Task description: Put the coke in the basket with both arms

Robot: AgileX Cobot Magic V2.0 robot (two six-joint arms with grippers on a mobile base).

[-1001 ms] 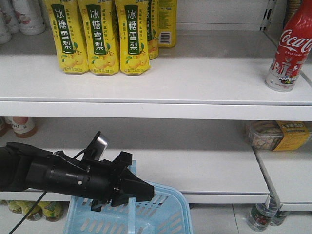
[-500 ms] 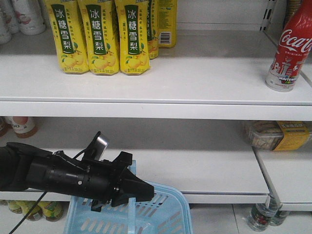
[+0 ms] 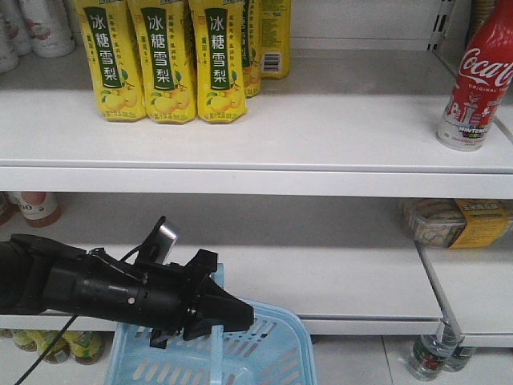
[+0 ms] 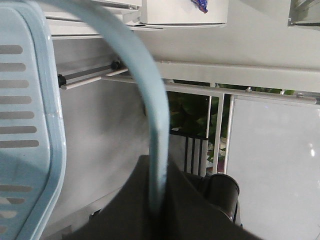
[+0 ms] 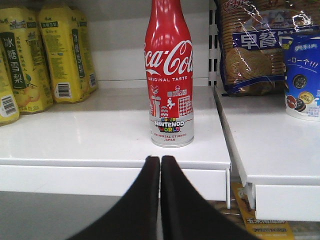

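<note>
The coke [image 3: 479, 80], a red Coca-Cola bottle with a pale printed band at its foot, stands upright at the right end of the upper shelf. In the right wrist view the coke [image 5: 169, 75] is straight ahead, just behind the shelf edge. My right gripper [image 5: 160, 159] is shut and empty, below and in front of the bottle. The pale blue basket [image 3: 272, 353] hangs at the bottom left. My left gripper [image 3: 244, 317] is shut on its swing handle [image 4: 145, 85], with the slotted basket wall [image 4: 30, 125] to the left of it.
Yellow pear-drink cartons [image 3: 164, 60] stand at the upper shelf's left. Right of the coke, past a shelf divider, are a biscuit pack [image 5: 250, 45] and a blue cup [image 5: 302, 75]. A packaged snack [image 3: 457, 222] lies on the lower shelf, bottles [image 3: 425, 357] below.
</note>
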